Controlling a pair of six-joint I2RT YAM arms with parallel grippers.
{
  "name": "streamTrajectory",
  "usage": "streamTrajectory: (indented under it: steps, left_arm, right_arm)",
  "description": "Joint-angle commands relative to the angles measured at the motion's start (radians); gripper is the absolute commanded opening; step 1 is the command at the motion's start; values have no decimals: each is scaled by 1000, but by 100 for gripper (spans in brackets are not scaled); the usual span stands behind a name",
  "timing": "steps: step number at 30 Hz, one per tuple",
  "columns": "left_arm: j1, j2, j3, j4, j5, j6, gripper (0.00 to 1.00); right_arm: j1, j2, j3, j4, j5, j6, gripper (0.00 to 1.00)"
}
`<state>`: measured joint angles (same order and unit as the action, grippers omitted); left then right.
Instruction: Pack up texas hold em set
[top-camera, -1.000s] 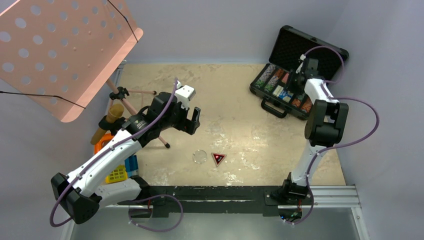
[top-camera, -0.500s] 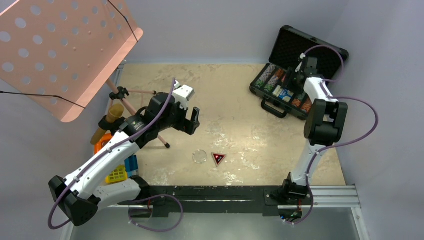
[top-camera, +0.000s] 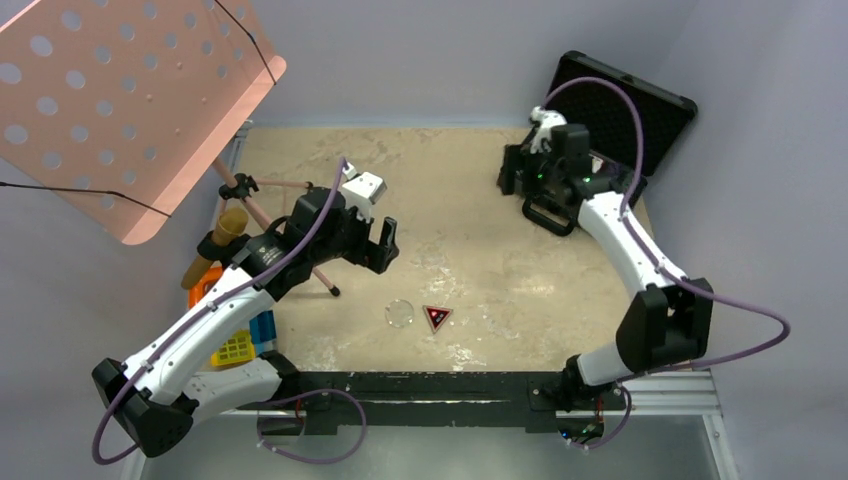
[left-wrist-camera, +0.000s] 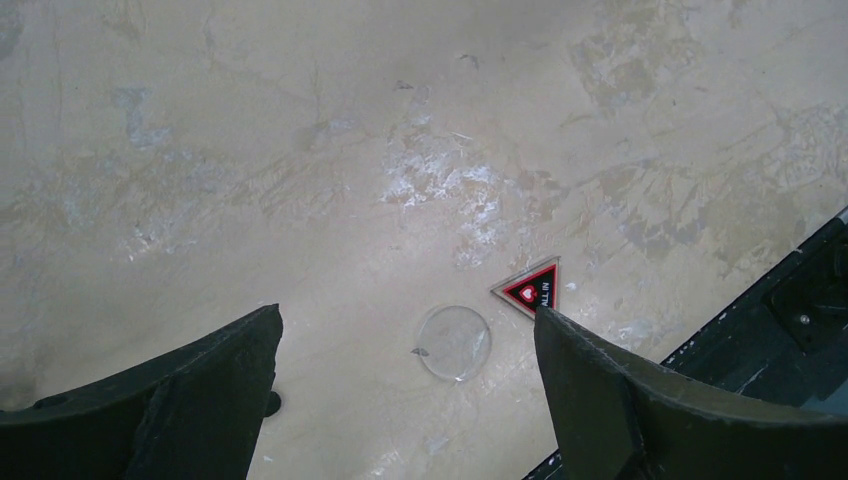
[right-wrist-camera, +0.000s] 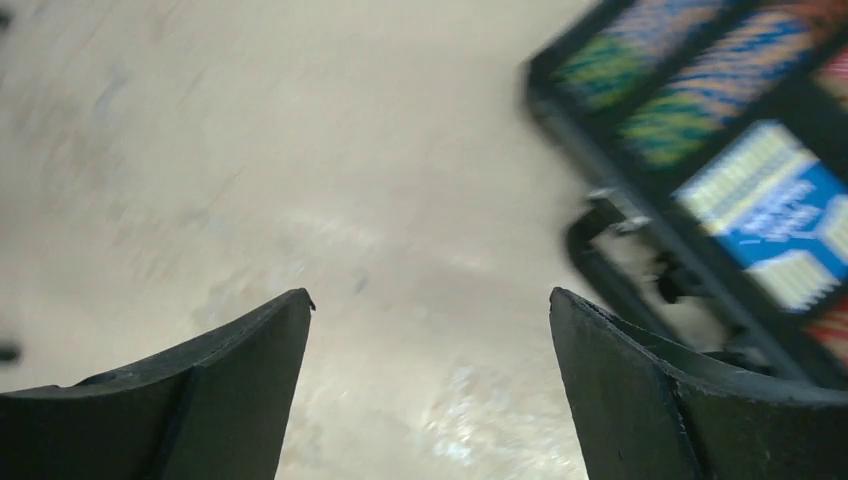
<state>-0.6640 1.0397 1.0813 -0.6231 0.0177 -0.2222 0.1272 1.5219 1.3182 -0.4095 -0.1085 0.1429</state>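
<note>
Near the front rail (top-camera: 430, 383) the clear disc (left-wrist-camera: 453, 342) and triangular marker (left-wrist-camera: 530, 289) lie flat just apart, thin, light, likely slippery, best pinched at an edge; left gripper (left-wrist-camera: 407, 315) and right gripper (right-wrist-camera: 430, 295) gape empty.

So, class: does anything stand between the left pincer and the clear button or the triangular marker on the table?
Nothing visible does. The open left pincer hangs above the table, and the clear button and triangular marker lie flat and apart just ahead of it, uncovered.
</note>
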Motion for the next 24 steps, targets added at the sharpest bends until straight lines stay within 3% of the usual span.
streamTrajectory:
  steps: [1, 11, 24]
  left_arm:
    - [5, -30, 5, -18, -62, 30, 100]
    - [6, -34, -6, -19, -127, 45, 100]
    - [7, -17, -3, -23, -129, 36, 100]
  right_arm:
    - [194, -103, -140, 2, 23, -76, 93]
    - [563, -94, -284, -83, 105, 4, 94]
    - [804, 71, -281, -95, 159, 356, 94]
